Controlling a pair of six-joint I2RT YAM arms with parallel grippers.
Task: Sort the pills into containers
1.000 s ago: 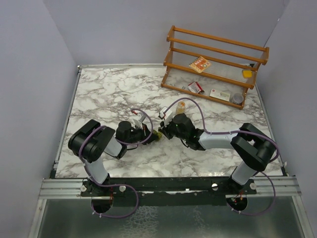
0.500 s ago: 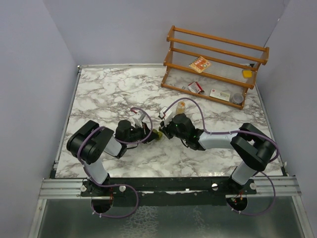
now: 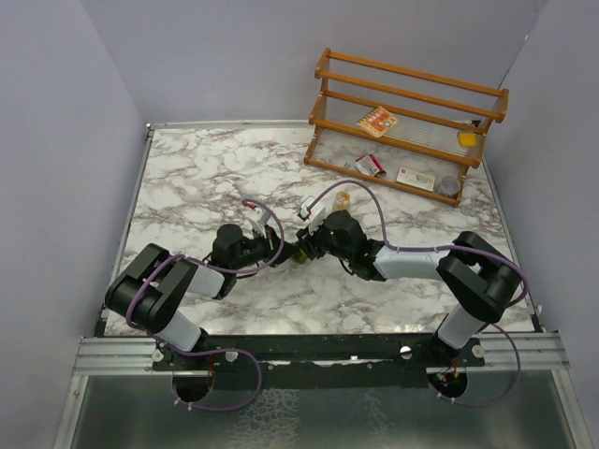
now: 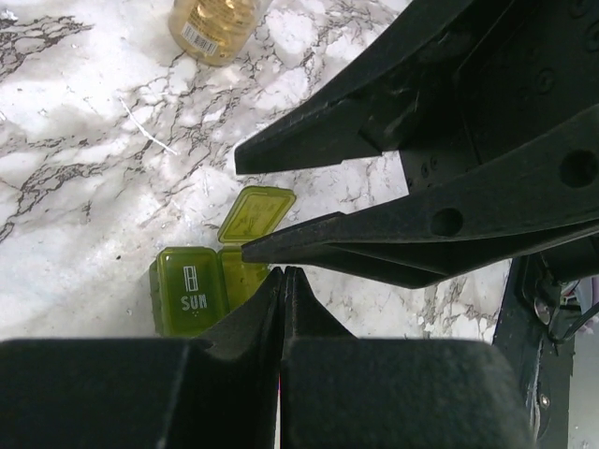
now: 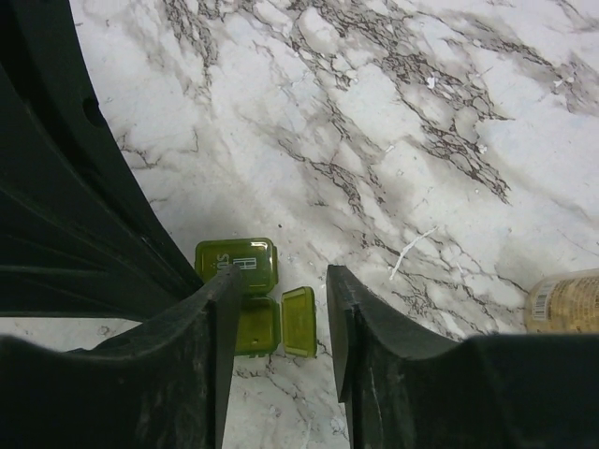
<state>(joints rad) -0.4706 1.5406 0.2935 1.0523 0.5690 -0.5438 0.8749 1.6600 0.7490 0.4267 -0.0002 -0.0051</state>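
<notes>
Olive-green translucent pill box [image 4: 192,292] on the white-and-grey marble desk [image 3: 206,178], lying at the centre of the top view between the two end effectors. Left-wrist view: one compartment, lower left of centre, is covered by a lid marked SUN. The neighbouring compartment stands uncovered, its hinged lid [image 4: 255,213] flipped open and tilted up. Left end effector [image 4: 283,281], bottom centre, has its fingers pressed together with nothing seen between them, the tips just beside the uncovered compartment. Right end effector [image 5: 283,281] has its fingers parted and grips nothing. In the right-wrist view the flipped lid lies in the gap between them, and the finger at frame left overlaps the edge of the uncovered compartment; whether it touches cannot be told. Small clear bottle [image 4: 213,23] with amber contents stands apart from the box, at the top edge of the left-wrist view. Wooden rack [image 3: 404,122] at the upper right of the top view.
</notes>
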